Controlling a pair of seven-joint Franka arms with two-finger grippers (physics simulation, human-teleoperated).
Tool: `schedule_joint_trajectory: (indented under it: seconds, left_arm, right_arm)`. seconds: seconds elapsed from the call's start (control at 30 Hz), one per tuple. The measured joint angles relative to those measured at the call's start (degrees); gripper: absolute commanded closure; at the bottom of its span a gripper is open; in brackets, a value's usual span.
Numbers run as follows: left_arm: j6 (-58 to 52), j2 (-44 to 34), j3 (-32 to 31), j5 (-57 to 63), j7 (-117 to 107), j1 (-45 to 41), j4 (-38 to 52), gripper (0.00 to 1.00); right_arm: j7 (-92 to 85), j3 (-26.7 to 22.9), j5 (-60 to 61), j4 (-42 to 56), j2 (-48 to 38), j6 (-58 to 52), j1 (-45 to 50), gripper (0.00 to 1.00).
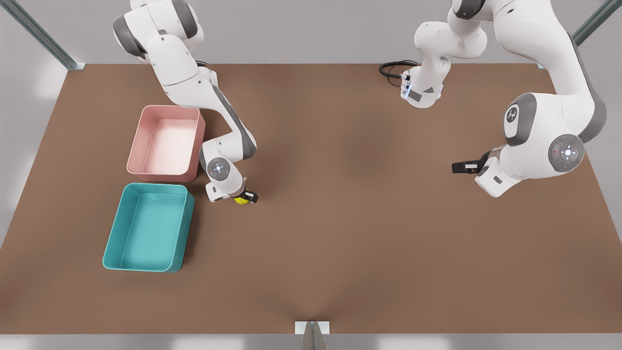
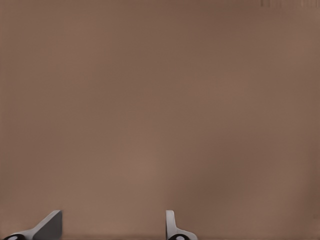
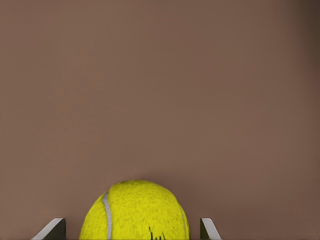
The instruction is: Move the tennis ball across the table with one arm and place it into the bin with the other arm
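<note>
Nearest the front view's camera, a small grey bracket [image 1: 312,328] sits at the desk's [image 1: 350,243] front edge, centred.

Next in, on the front view's left: a teal bin [image 1: 112,245], open side up, nothing inside. Just behind it, close but not touching as far as I can tell, is a pink bin [image 1: 138,141], also with nothing inside.

Just beside the gap between the two bins, toward the desk's middle: right end effector [image 1: 246,197], pointing down low over the desk. The tennis ball [image 1: 240,200] lies between its fingers, outside both bins. In the right wrist view the tennis ball [image 3: 134,212] is yellow-green with a pale curved seam, and the two fingertips [image 3: 51,229] stand apart on either side with a visible gap to the ball on each side. So the jaws are spread and bracket the ball without pressing it. Cannot tell whether the ball rests on the desk surface.

On the front view's right, well apart from ball and bins: left end effector [image 1: 459,167], held above bare desk, pointing sideways toward the middle. The left wrist view shows its fingertips [image 2: 50,226] wide apart over plain brown surface, holding nothing. This arm waits.

Farthest back: a black cable loop [image 1: 394,68] lies near the desk's rear edge, beside that arm's base.
</note>
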Motion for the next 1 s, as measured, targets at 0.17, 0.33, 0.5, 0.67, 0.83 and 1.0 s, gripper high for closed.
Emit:
schedule_joint_trajectory:
  seconds: [0.17, 0.33, 0.5, 0.67, 0.83, 1.0]
  left_arm:
    - [-0.39, -0.33, -0.08, 0.00, -1.09, -0.22, 0.18, 0.00]
    - [-0.73, -0.36, -0.09, -0.01, -1.93, -0.30, 0.25, 0.00]
    - [-1.00, -0.34, -0.09, 0.02, -2.59, -0.30, 0.39, 0.00]
    - [-1.94, -0.34, -0.06, 0.05, -3.05, -0.09, 1.16, 0.00]
    - [-2.79, -0.19, -0.09, 0.05, -3.45, -0.19, 2.05, 0.00]
    - [-3.71, 0.04, -0.05, -0.05, -3.74, -0.06, 2.15, 0.00]
  right_arm:
    - [0.58, 0.00, 0.02, 0.18, 0.65, 0.30, 0.68, 0.00]
    - [1.03, 0.00, 0.01, 0.20, 1.72, 0.55, 0.67, 0.00]
    - [1.36, 0.00, 0.02, -0.08, 1.75, 0.73, 0.64, 0.12]
    - [1.45, 0.05, 0.16, 0.18, 1.74, 0.82, 0.20, 0.27]
    - [1.54, 2.98, 0.22, 1.32, -0.68, -0.57, -2.94, 0.27]
    - [1.59, 4.89, 0.22, 1.59, -2.02, -2.02, -4.86, 0.27]
